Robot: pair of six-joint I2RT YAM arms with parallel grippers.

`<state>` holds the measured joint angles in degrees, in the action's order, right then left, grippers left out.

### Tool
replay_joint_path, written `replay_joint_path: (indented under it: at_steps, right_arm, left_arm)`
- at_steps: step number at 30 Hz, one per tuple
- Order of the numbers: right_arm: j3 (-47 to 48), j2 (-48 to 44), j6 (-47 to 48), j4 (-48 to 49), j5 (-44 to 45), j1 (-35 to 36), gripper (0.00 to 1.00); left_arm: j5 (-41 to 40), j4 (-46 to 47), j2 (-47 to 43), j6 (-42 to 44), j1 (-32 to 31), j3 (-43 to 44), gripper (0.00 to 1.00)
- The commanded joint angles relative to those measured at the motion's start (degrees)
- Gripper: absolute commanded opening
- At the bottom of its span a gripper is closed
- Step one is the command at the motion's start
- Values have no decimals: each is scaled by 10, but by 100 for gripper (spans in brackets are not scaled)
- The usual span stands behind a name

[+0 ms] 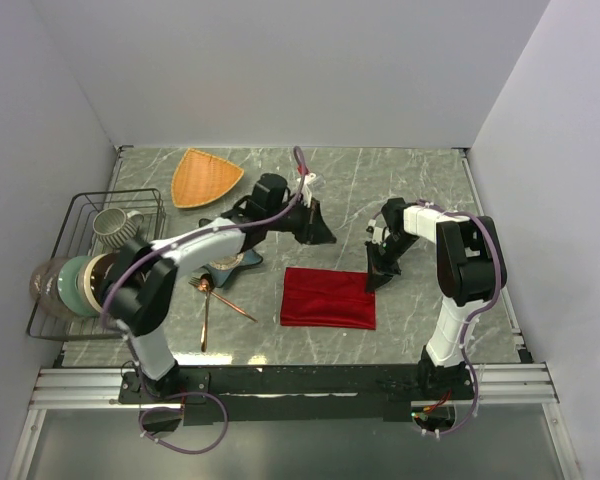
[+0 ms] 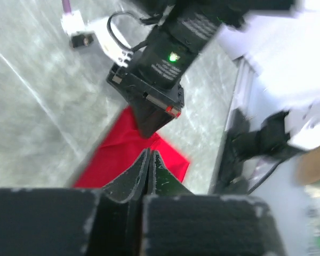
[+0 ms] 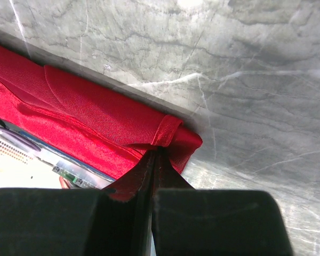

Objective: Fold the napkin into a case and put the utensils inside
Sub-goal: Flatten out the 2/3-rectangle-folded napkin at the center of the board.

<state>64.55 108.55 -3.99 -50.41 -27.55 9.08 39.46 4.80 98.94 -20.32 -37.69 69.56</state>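
- 2 hands sit close together over the grey marble desk [image 1: 410, 190], both by the far edge of the napkin [image 1: 325, 300].
- This bright red napkin lies flat as a folded rectangle near the middle of the desk. It is nearer the front edge, with its long sides running left to right.
- The right hand [image 1: 374, 278] has its fingers pressed together on the napkin's far right corner. In its wrist view the red cloth gathers into a small rolled ridge right at the tips and runs in between them.
- The left arm reaches across from the left. The left hand [image 1: 323, 236] has its fingers pressed together, with nothing visible between them.
- From above, the left hand is just past the napkin's far edge, left of the right hand. It is well above the desk.
- The left wrist view is blurred. Red cloth shows beyond the closed tips, with the right hand facing them.
- The copper utensils [image 1: 209, 287] lie on the bare desk left of the napkin, apart from it. They sit just in front of a blue star-shaped dish [image 1: 242, 261].
- 1 spoon handle points toward the front edge, and another slim piece angles toward the napkin.
- An orange triangular plate [image 1: 206, 178] rests at the far left of the desk.
- A wire rack [image 1: 130, 192] at the left edge holds a mug [image 1: 113, 226] and several dishes on edge [image 1: 70, 285].
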Motion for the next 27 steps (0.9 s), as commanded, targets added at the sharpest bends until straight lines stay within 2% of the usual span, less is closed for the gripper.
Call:
replay_joint_path:
  at_steps: [1, 5, 9, 23, 27]
  right_arm:
    - [-16, 18, -1, 51, 72, 6, 0]
    - [-19, 15, -4, 51, 74, 5, 0]
    - [-21, 14, -7, 52, 75, 6, 0]
    - [-26, 8, -8, 54, 70, 6, 0]
    - [-26, -8, -8, 54, 63, 6, 7]
  left_arm:
    - [39, 170, 91, -287, -12, -11, 1]
    - [27, 214, 142, -366, -27, 6, 1]
    - [8, 213, 187, -397, -41, 28, 1]
    - [-15, 210, 281, -391, -66, 52, 1]
    - [-27, 169, 320, -373, -73, 65, 1]
